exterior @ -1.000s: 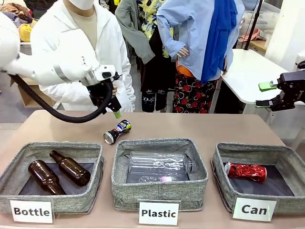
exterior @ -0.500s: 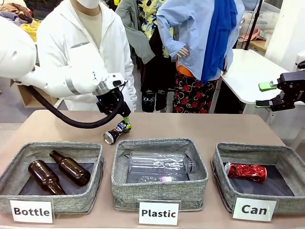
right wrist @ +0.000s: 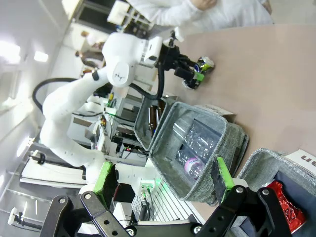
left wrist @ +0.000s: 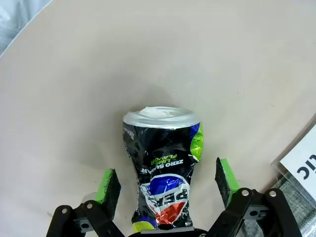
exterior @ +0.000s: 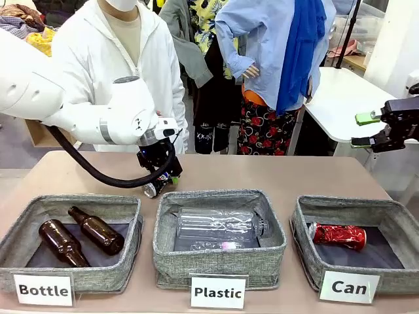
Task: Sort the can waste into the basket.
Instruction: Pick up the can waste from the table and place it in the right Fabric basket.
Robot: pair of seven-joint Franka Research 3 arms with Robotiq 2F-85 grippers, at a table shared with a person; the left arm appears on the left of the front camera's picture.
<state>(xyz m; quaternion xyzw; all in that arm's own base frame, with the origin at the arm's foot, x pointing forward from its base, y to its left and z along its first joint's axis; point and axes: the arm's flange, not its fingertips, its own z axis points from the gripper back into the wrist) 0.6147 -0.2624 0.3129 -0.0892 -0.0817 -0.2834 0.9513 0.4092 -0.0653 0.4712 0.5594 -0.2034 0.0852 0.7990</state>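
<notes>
Down at the table, just behind the middle "Plastic" bin [exterior: 219, 261], the left gripper [left wrist: 163, 185] has its jaws spread wide on either side of the black can [left wrist: 163, 168], which lies on its side on the table [left wrist: 207, 64] with its silver end pointing away from the wrist and neither green pad touching it. Off at the far right the right gripper [exterior: 366, 129] hangs in the air with its jaws open and nothing between them, while the crushed red can [exterior: 338, 235] lies inside the "Can" basket [exterior: 308, 258].
</notes>
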